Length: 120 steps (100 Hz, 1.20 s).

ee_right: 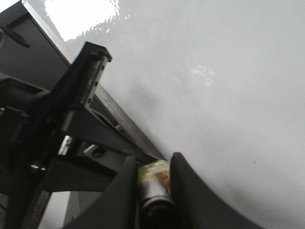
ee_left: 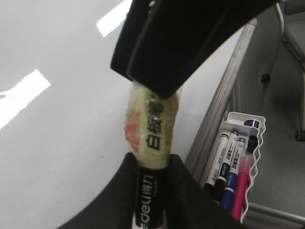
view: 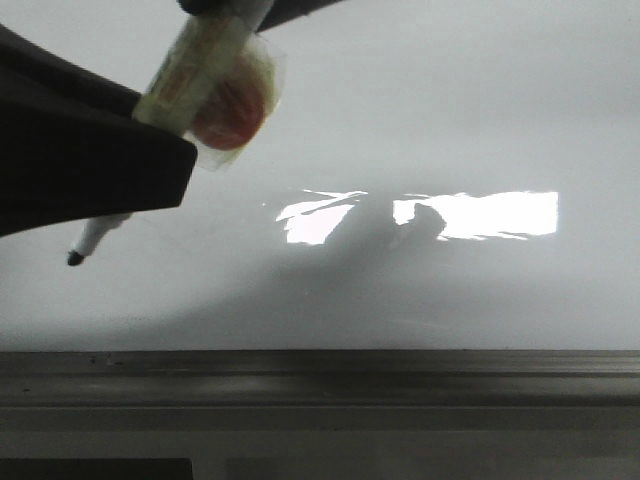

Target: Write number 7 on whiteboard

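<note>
The whiteboard fills the front view, with its grey metal ledge along the near edge. No number 7 or other marker line shows on it. My left gripper is shut on a marker pen wrapped in yellowish tape with a red patch. The pen's black tip points down-left, well above the board. In the left wrist view the left gripper clamps the pen at its black label. My right gripper is shut on the pen's taped upper end.
A white tray with several spare markers hangs beside the board's ledge in the left wrist view. The right gripper's black finger crosses above the pen there. Bright window reflections lie on the board.
</note>
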### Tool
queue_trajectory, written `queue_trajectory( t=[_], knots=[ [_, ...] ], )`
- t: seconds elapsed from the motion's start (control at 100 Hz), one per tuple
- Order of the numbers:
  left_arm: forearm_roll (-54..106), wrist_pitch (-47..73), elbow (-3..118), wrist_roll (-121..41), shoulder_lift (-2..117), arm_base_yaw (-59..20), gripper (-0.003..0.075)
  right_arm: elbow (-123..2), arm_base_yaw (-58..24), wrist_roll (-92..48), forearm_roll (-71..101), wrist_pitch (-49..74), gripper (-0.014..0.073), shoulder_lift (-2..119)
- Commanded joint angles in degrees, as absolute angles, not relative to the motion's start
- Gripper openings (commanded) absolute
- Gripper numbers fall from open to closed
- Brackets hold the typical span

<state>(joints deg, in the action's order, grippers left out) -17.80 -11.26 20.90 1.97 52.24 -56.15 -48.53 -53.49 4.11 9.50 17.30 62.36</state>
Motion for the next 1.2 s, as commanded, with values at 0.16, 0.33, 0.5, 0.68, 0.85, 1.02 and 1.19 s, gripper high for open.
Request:
queue_trajectory(
  t=[0.16, 0.33, 0.5, 0.68, 0.85, 1.02, 1.19],
  knots=[
    [-17.1, -16.3, 22.6, 2.5, 51.5, -56.5, -0.0018, -50.4, -53.5, 3.5, 9.3, 13.5, -0.0072, 62.4],
    [-17.1, -16.3, 22.6, 2.5, 51.5, -56.4, 0.0078, -50.4, -53.5, 3.5, 9.2, 13.3, -0.0072, 62.4],
    [-15.5, -14.9, 23.3, 2.5, 51.1, -56.0, 0.0360, -50.4, -53.3, 3.5, 9.2, 14.1, -0.0072, 62.4],
    [-15.2, -14.6, 23.8, 2.5, 46.6, -51.0, 0.0367, -50.4, -51.1, 5.7, 9.4, 15.0, -0.0072, 62.4],
    [-7.3, -13.0, 23.8, 2.5, 41.8, -42.3, 0.0367, -51.1, -49.0, 5.7, 9.4, 14.7, -0.0072, 62.4],
    [-6.6, -13.0, 23.8, 2.5, 40.6, -36.3, 0.0367, -55.4, -45.0, 5.8, 9.4, 15.1, -0.0072, 63.1],
    [-6.6, -13.0, 23.8, 2.5, 40.6, -36.5, 0.0367, -60.6, -40.9, 5.8, 9.2, 15.2, -0.0072, 66.2]
  ],
)
